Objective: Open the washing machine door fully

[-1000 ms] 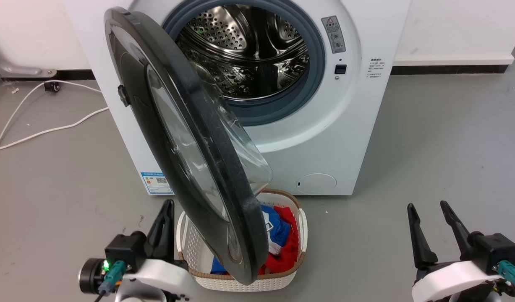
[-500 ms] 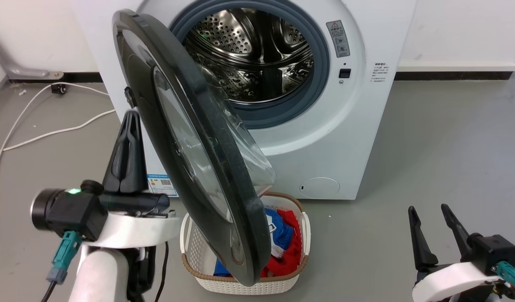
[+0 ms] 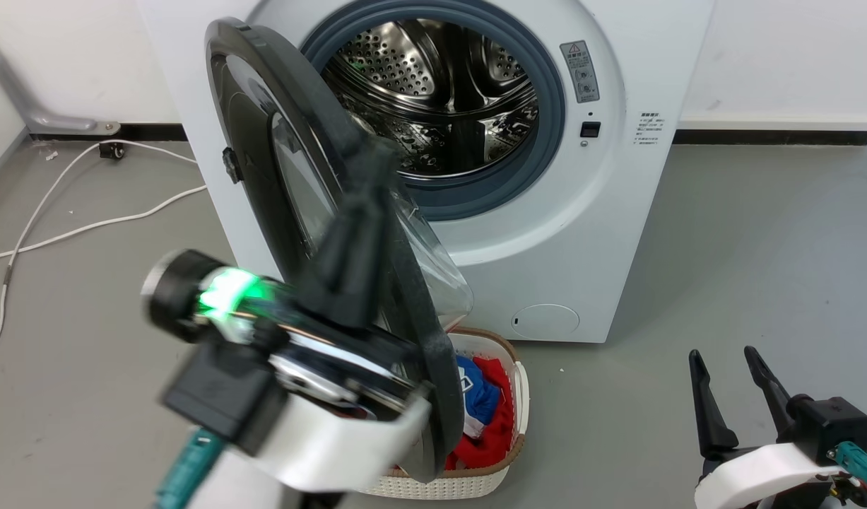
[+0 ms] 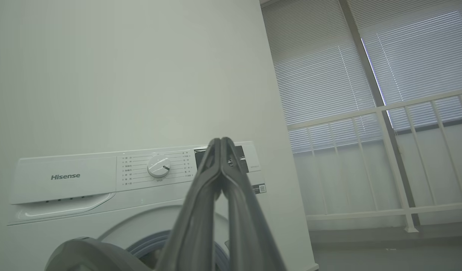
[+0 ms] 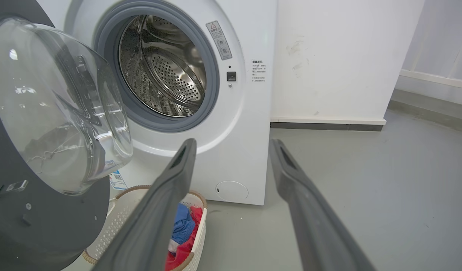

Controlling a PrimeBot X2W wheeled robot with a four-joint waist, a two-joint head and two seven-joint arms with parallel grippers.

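Standing about half open, the washing machine door (image 3: 263,141) hangs from its hinge on the left of the washing machine (image 3: 581,233). It is edge-on to the head camera, with its glass bowl facing the drum (image 3: 440,92). Its free rim reaches out in front of the machine, over the laundry basket (image 3: 507,424). The left gripper (image 4: 220,142) is nearer, raised before the machine's front and lying across that rim, jaws pinched together and empty. Blur hides whether it touches. Opening further probably needs a leftward push from the bowl side. The right gripper (image 3: 721,351) sits low, well right of the machine, jaws wide.
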